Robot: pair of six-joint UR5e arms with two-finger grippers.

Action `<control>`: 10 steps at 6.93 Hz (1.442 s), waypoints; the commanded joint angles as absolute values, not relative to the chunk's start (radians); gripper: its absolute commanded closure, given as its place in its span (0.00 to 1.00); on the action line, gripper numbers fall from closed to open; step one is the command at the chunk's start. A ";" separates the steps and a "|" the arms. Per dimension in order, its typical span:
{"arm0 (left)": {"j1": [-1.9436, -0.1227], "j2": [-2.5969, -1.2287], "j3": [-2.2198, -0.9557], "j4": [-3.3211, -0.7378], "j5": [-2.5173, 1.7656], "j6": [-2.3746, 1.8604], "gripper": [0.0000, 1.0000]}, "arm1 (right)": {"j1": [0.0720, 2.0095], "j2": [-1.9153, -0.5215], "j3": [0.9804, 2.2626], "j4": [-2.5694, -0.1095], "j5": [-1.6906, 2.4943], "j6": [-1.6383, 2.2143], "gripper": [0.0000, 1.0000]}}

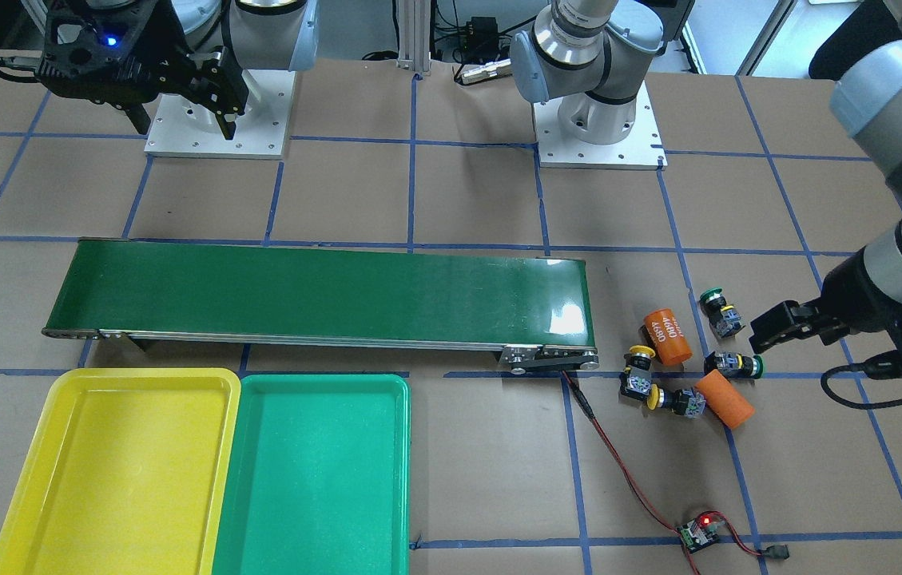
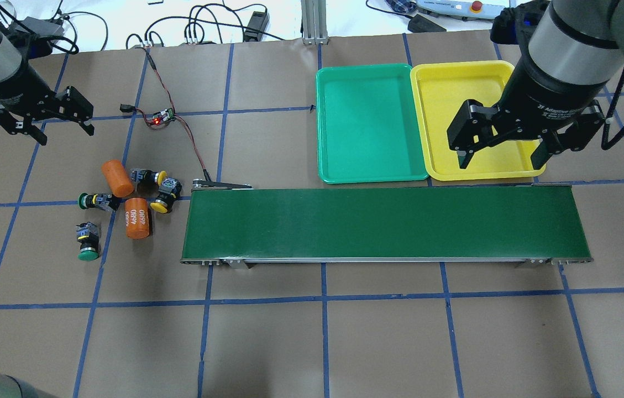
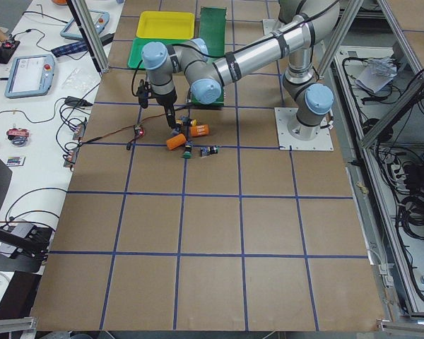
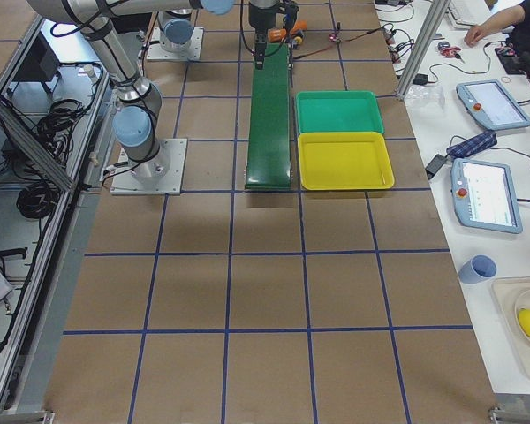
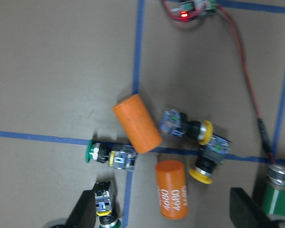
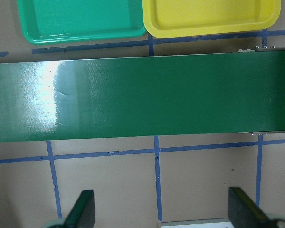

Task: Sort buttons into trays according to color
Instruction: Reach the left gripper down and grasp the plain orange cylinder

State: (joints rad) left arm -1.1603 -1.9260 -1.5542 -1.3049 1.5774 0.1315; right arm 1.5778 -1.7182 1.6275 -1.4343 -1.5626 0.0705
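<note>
Four buttons lie on the table off the conveyor's end, mixed with two orange cylinders. The two green-capped buttons (image 2: 88,200) (image 2: 88,243) are on the outer side. The two yellow-capped buttons (image 2: 151,178) (image 2: 165,199) touch each other nearer the belt. My left gripper (image 2: 66,132) hangs open above the table beside this cluster, holding nothing; its wrist view shows a green button (image 5: 109,154) and a yellow button (image 5: 187,127) below it. The green tray (image 2: 370,121) and yellow tray (image 2: 444,94) lie side by side, both bare. My right gripper (image 2: 501,160) hangs open across the conveyor from the trays.
A long dark-green conveyor belt (image 2: 383,224) runs alongside the trays, one end near the cluster. Orange cylinders (image 2: 116,178) (image 2: 137,218) touch the buttons. A small board with a red light (image 2: 161,116) and its cable lie by the belt's end. Blue tape lines grid the brown table.
</note>
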 commanded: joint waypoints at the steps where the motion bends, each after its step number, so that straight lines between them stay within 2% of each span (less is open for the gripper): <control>1: -1.150 -1.998 -1.615 -1.203 1.569 -0.036 0.02 | 1.577 -1.718 1.628 -1.433 -1.565 0.075 0.00; 3: -1.158 -2.081 -1.611 -1.064 1.563 -0.083 0.03 | 1.578 -1.718 1.629 -1.443 -1.552 0.069 0.00; 4: -1.161 -2.101 -1.621 -1.063 1.542 -0.081 0.08 | 1.578 -1.720 1.629 -1.433 -1.558 0.072 0.00; 6: -1.166 -2.134 -1.621 -1.063 1.542 -0.066 0.10 | 1.578 -1.718 1.629 -1.434 -1.560 0.071 0.00; 8: -1.163 -2.163 -1.623 -1.063 1.537 -0.067 0.20 | 1.578 -1.718 1.629 -1.440 -1.560 0.069 0.00; 9: -1.167 -2.166 -1.621 -1.063 1.514 -0.063 0.32 | 1.578 -1.720 1.629 -1.437 -1.565 0.066 0.00; 10: -1.172 -2.158 -1.620 -1.078 1.513 -0.066 0.81 | 1.578 -1.718 1.629 -1.436 -1.563 0.066 0.00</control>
State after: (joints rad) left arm -1.1670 -2.1608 -1.6214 -1.0664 1.5215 -0.0647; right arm 1.5785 -1.7186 1.6291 -1.4377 -1.5628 0.0669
